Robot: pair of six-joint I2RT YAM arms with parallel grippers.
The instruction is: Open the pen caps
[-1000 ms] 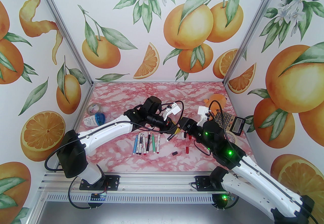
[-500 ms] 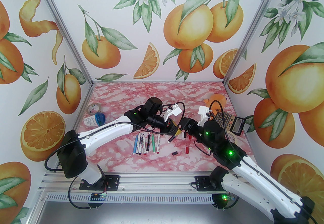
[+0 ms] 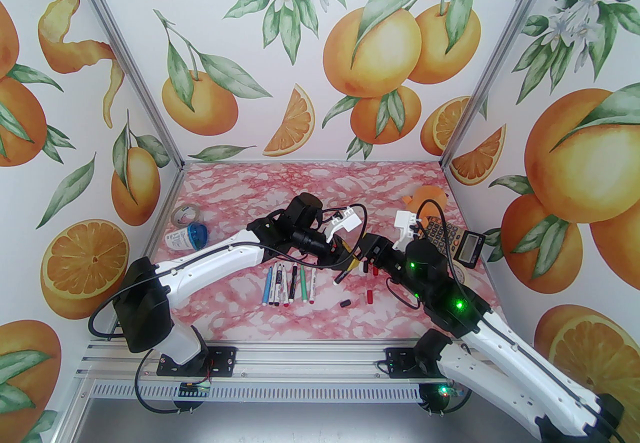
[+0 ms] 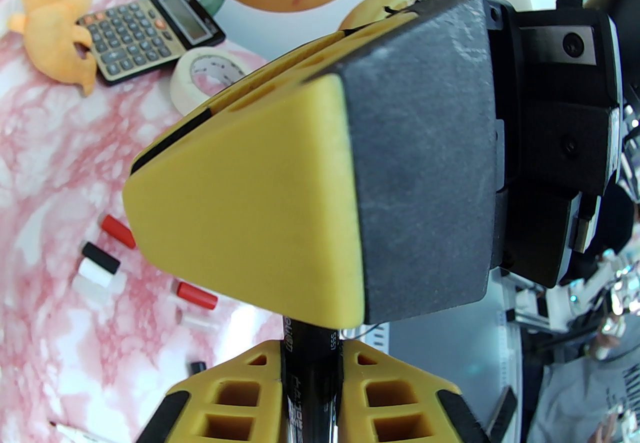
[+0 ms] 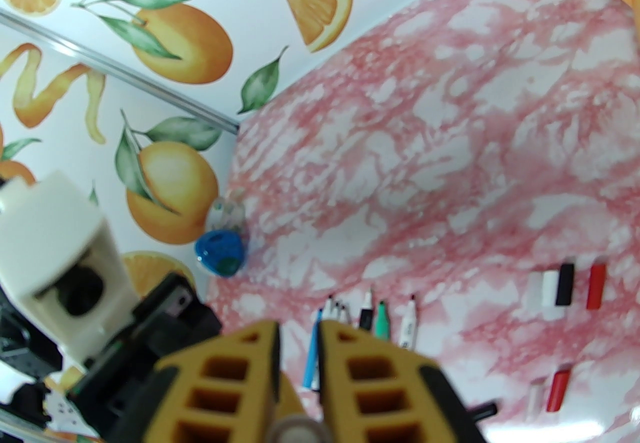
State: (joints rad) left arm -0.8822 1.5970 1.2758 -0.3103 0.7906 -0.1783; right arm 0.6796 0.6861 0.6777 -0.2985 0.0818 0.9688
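Pen caps (image 3: pixel 369 296) already off lie scattered on the pink marbled counter (image 3: pixel 300 191), just right of the row of pens (image 3: pixel 290 283). The one in hand belongs to a black pen (image 4: pixel 310 381) held above the counter between the two tools. The left tool (image 4: pixel 311 347) is grasping the barrel, a finger pressed on each side. The right tool (image 5: pixel 299 331) is clenched at the pen's far end, close against the left one.

Risks, as I judge them: if the left hold is light, a pull would slide the whole pen through instead of freeing the cap. A pull off the pen's line could jam the cap or flick it away among the loose ones. A dropped pen would land near the row and scatter it. The tools are so crowded that they may knock each other.

The cap is hidden behind the right tool's broad finger in the left wrist view, and wrists and cables cover it from above. The right wrist view is blurred; a pale round end (image 5: pixel 295 431) between its fingers is cut off, so I cannot tell if it is the cap
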